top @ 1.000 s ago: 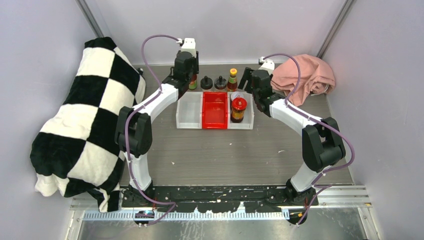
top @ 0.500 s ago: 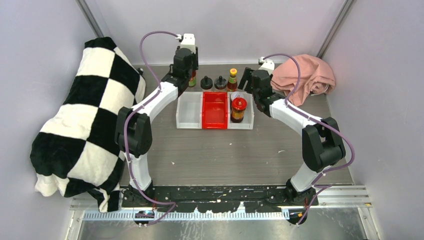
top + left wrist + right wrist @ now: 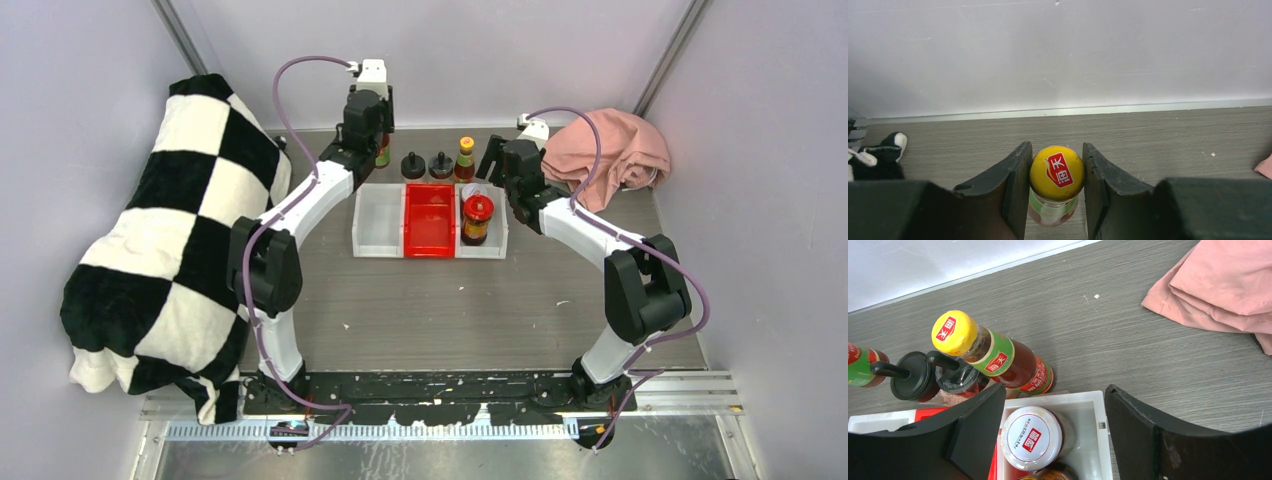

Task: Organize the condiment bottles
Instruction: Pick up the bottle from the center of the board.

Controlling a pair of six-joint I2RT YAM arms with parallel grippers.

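Observation:
My left gripper (image 3: 1056, 147) is shut on the yellow cap of a slim red sauce bottle (image 3: 1055, 172) near the back wall; the top view shows the gripper (image 3: 375, 148) over that bottle (image 3: 384, 157). Two black-lidded shakers (image 3: 413, 165) (image 3: 441, 164) and the second yellow-capped bottle (image 3: 465, 158) stand in a row behind the bins. My right gripper (image 3: 1054, 390) is open and empty above the right white bin (image 3: 1088, 402), which holds a white-lidded jar (image 3: 1030, 437) and the red-lidded dark jar (image 3: 478, 212). The right wrist view also shows the second bottle (image 3: 998, 360) and the shakers (image 3: 913, 382).
Three bins sit side by side: a white bin (image 3: 378, 225), a red bin (image 3: 430, 222) and the right white bin (image 3: 497, 240). A black-and-white checkered blanket (image 3: 170, 230) lies at the left. A pink cloth (image 3: 610, 150) lies at the back right. The back wall is close behind the bottles.
My left wrist has risen, still shut on the bottle's cap. The right arm has not moved.

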